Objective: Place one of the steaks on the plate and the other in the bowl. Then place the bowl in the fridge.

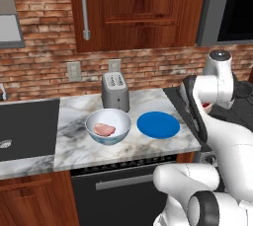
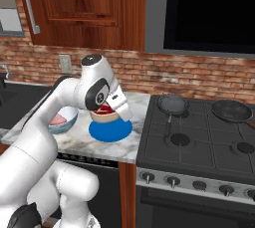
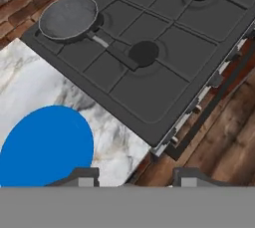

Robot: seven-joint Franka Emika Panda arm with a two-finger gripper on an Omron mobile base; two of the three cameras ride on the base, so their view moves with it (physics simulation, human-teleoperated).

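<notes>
Bright blue and bare, the plate (image 1: pixel 158 125) lies flat on the marble counter (image 1: pixel 74 143), just beside the stove (image 2: pixel 199 142) edge. Just left of it, apart from it, stands the white bowl (image 1: pixel 107 126), upright, with the pale pink steak (image 1: pixel 104 130) lying inside. A silver two-slot toaster (image 1: pixel 115 92) stands behind the bowl against the red brick wall (image 1: pixel 44 72), where two pale outlet plates (image 1: pixel 74 71) are mounted.

In the right base view the dark red steak (image 2: pixel 103 112), whitish fat showing along its rim, hangs at the gripper (image 3: pixel 134 178) above the plate; the jaws appear clamped on it, though the contact itself is hidden by the hand. In the hand view the two finger tips (image 3: pixel 84 176) stand moderately apart, with the plate at lower left and the stove's front edge running past.

Two black frying pans (image 2: pixel 173 103) sit on the rear burners. Dark wooden cabinets (image 1: pixel 138 8) with a long metal handle (image 1: pixel 84 8) hang above the counter.
</notes>
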